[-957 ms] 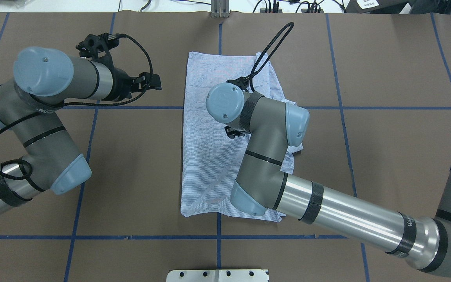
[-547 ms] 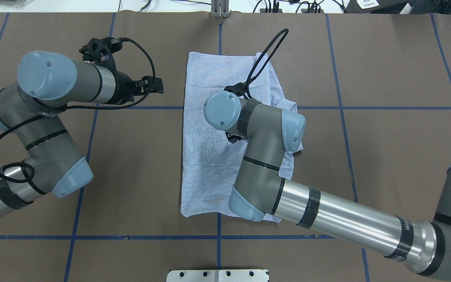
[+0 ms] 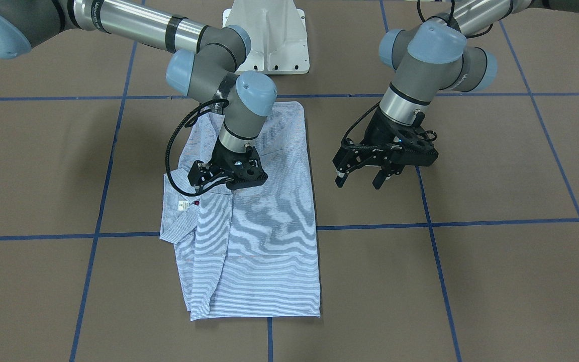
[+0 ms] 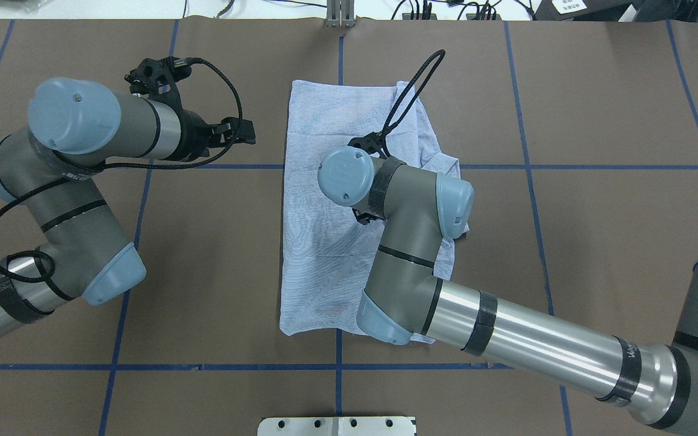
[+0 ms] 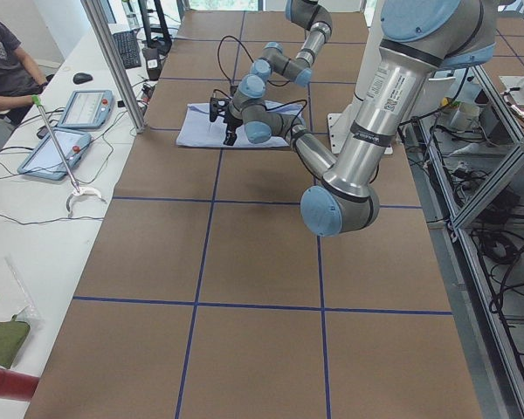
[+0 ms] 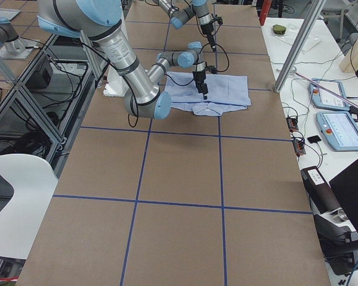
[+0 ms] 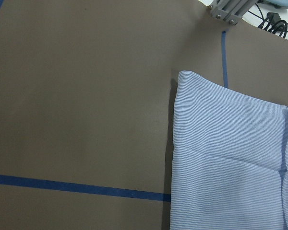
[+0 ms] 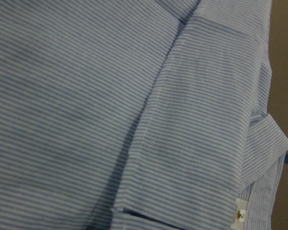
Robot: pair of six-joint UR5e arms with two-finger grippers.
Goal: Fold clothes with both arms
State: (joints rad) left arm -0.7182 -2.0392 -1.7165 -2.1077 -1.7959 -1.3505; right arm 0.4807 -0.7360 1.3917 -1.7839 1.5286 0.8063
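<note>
**Shirt (image 3: 264,236) folded long; right gripper (image 3: 244,182) down on it, left gripper (image 3: 358,184) off to one side**

Front view. The shirt lies flat mid-tabletop (image 3: 470,281) as a long rectangle. Its collar (image 3: 176,229) juts out on the robot's right side, with a white label (image 3: 184,205) and a red button (image 3: 197,203) showing. The right gripper points down, low over the cloth near the collar. Its jaws are lost against its black body, so I cannot tell if they are wide, narrow or holding cloth. The left gripper hangs over bare tabletop just beside the shirt's long edge, jaws wide with nothing between them.

Overhead. The shirt (image 4: 325,121) straddles the centre tape line (image 4: 338,387). The right arm (image 4: 525,336) reaches across it, and its wrist covers its gripper. The left arm (image 4: 82,200) is bent, and the left gripper (image 4: 247,132) is clear of the cloth.

Left side view. The shirt (image 5: 196,131) lies far up the tabletop with both arms gathered at it. The jaws are too small to read. A person (image 5: 4,61) sits at a side bench with tablets (image 5: 79,109).

Right side view. The shirt (image 6: 227,92) has the near arm's gripper (image 6: 203,90) pointing straight down at it.

Left wrist. A corner and the folded edge of the shirt (image 7: 230,158) show at right, brown tabletop (image 7: 77,96) at left.

Right wrist. Stripes (image 8: 86,120) fill the frame, with the label (image 8: 240,214) low at right and the collar (image 8: 269,139) beside it.
</note>
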